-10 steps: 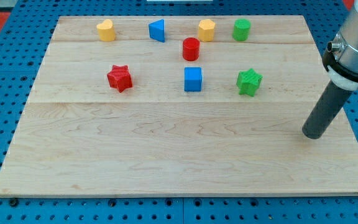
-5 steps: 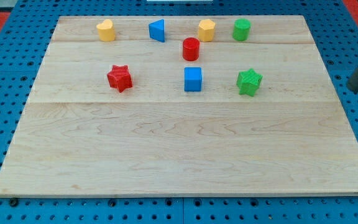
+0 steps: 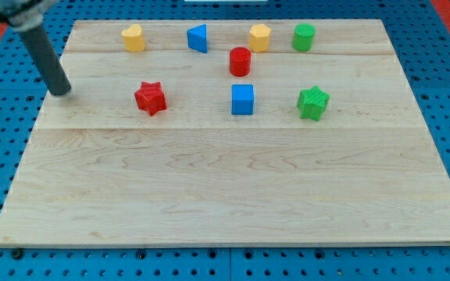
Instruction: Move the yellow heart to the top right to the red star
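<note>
1. Camera view: my tip [image 3: 60, 91] rests at the board's [image 3: 225, 195] left edge. It is a bare rod with nothing to clench or release, and it touches no block.
2. Yellow heart [image 3: 133, 37] lies up and right of my tip, near the top edge.
3. Red star [image 3: 151, 97] sits right of my tip, below the heart.
4. Judgement: standing left of the heart likely sets up a rightward, downward push toward the star's top right.

The end effector's tip [image 3: 60, 91] has crossed from beyond the worktop's [image 3: 225, 195] right edge to its left edge, now standing left of the red star [image 3: 151, 98] and below-left of the yellow heart [image 3: 133, 37].
</note>
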Controlling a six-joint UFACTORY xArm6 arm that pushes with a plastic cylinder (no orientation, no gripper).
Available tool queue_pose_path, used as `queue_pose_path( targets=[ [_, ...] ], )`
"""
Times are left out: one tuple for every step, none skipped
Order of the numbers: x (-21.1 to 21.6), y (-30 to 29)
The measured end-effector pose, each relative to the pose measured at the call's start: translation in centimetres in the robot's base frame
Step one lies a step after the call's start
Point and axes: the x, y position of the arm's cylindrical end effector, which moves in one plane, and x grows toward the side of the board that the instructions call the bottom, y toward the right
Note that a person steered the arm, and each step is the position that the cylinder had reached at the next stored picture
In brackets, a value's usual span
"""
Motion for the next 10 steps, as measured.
queue_pose_path(
  targets=[
    [-8.9,0.3],
    [-13.0,8.2],
    [-8.9,12.9],
    [-4.3,12.6],
    [-2.6,16.2],
    [-2.6,20.5],
    [-3.5,18.9],
    [-5.6,24.9],
    [-4.2,28.5],
    [-3.5,25.1]
  ],
)
